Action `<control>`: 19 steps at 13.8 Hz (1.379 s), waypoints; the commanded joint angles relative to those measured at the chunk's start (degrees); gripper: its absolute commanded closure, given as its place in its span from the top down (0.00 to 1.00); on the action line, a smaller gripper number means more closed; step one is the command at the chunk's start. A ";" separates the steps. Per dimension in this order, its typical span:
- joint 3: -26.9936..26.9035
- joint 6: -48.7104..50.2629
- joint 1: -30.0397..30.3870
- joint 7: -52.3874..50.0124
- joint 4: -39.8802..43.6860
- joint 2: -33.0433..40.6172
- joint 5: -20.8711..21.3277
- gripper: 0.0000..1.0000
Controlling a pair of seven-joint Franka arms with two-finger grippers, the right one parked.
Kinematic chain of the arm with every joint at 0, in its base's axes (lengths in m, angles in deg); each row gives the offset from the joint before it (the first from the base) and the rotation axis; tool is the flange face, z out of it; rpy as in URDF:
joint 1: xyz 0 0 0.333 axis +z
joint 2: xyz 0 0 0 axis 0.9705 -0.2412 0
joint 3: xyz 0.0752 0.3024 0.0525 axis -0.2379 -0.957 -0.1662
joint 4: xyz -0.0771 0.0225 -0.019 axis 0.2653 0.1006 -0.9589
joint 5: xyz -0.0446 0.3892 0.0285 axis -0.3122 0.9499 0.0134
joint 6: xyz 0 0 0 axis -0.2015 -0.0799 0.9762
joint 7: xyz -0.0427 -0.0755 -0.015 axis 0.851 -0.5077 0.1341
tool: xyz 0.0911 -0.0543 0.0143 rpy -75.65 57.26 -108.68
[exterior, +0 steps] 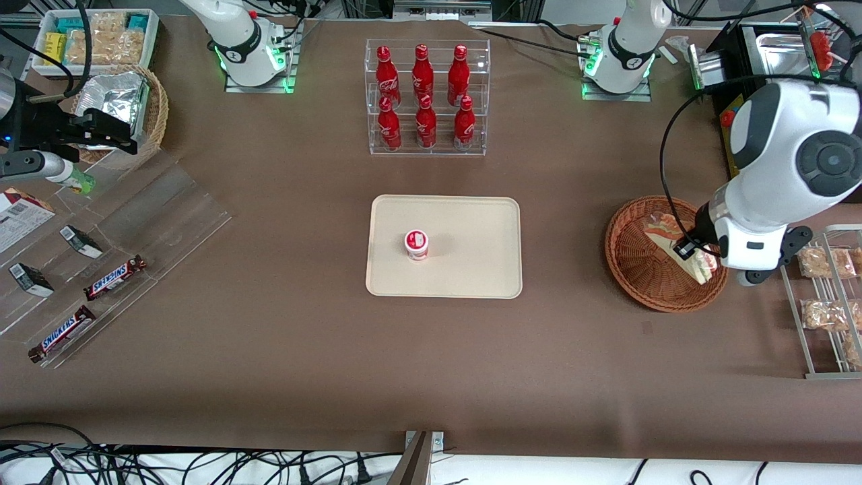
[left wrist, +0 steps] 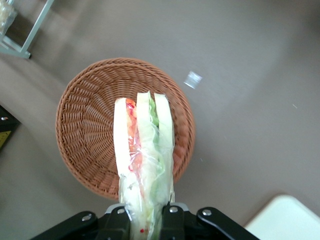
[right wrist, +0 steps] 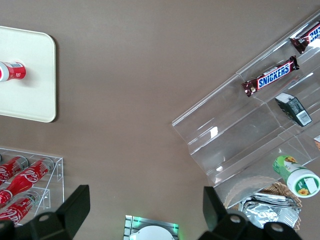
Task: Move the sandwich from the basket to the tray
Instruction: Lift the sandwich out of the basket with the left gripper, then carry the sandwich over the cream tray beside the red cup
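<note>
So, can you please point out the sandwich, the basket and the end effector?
sandwich (left wrist: 145, 150), left wrist view, on its wrapped bread edge.
basket (exterior: 630, 259), front view, on its bare woven floor.
end effector (left wrist: 146, 220), left wrist view, midway between the fingertips shut on the sandwich, above the basket.

Reddish-brown woven weave on basket (left wrist: 85, 130). White bread with red and green layers under clear wrap: sandwich (left wrist: 145, 150), pinched in black gripper (left wrist: 146, 217) over the basket. Plain cream tray (exterior: 471, 229), red-and-white cup (exterior: 417, 244) on it. Brown table (exterior: 269, 337).
</note>
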 commanded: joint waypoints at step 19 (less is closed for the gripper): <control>11.96 -16.40 -17.20 11.21 -4.28 -13.30 0.98 0.00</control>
